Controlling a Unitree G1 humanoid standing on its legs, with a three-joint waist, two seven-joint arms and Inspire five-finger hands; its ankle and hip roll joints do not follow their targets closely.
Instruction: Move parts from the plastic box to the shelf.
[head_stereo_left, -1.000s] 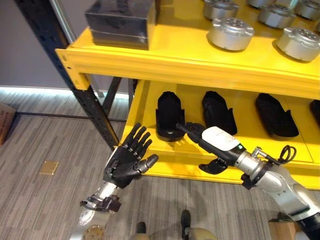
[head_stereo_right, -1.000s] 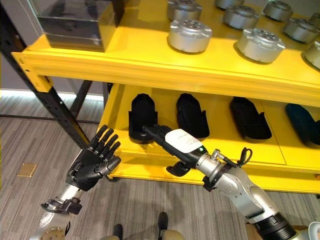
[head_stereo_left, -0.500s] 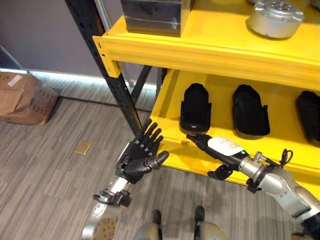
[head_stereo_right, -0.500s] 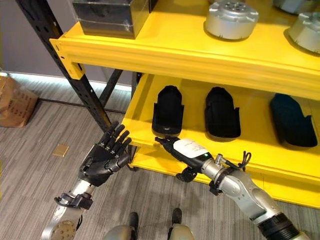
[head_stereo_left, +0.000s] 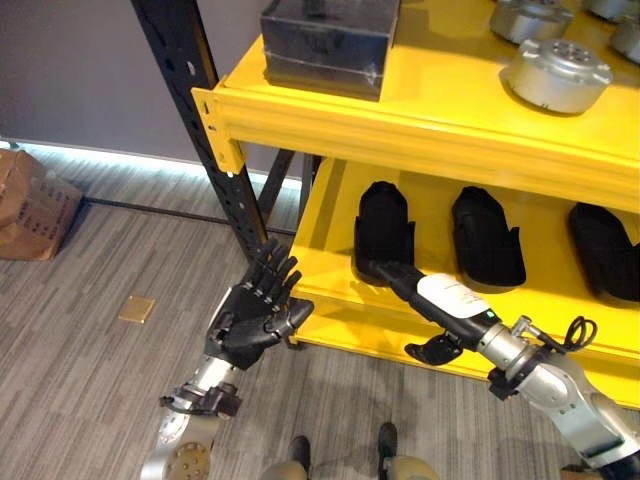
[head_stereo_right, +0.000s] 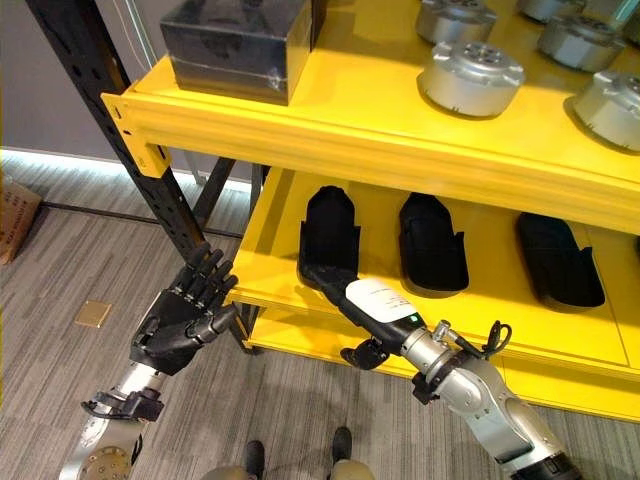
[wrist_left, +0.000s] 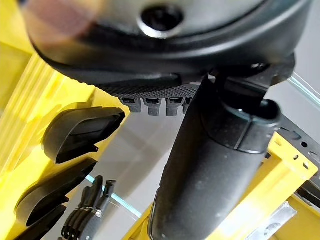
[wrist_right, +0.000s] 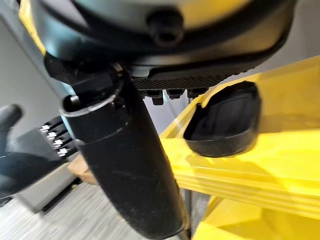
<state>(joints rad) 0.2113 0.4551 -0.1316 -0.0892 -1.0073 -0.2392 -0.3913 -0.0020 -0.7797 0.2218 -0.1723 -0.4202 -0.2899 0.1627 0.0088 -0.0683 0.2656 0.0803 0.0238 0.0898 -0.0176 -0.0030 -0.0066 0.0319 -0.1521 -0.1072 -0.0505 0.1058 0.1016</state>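
Three black moulded parts lie in a row on the lower level of the yellow shelf. My right hand, white-covered on its back, reaches in flat with straight fingers. Its fingertips hover above the front end of the leftmost black part; the right wrist view shows that part just past the fingers. The middle part and the right part lie untouched. My left hand hovers open and empty in front of the shelf's left corner.
Silver round parts and a black box stand on the upper level. A black steel upright rises at the shelf's left corner. A cardboard box sits on the floor at far left.
The camera has swung, shifting the whole picture. Both hands keep much the same pose, and the right fingertips stay at the front of the leftmost black part.
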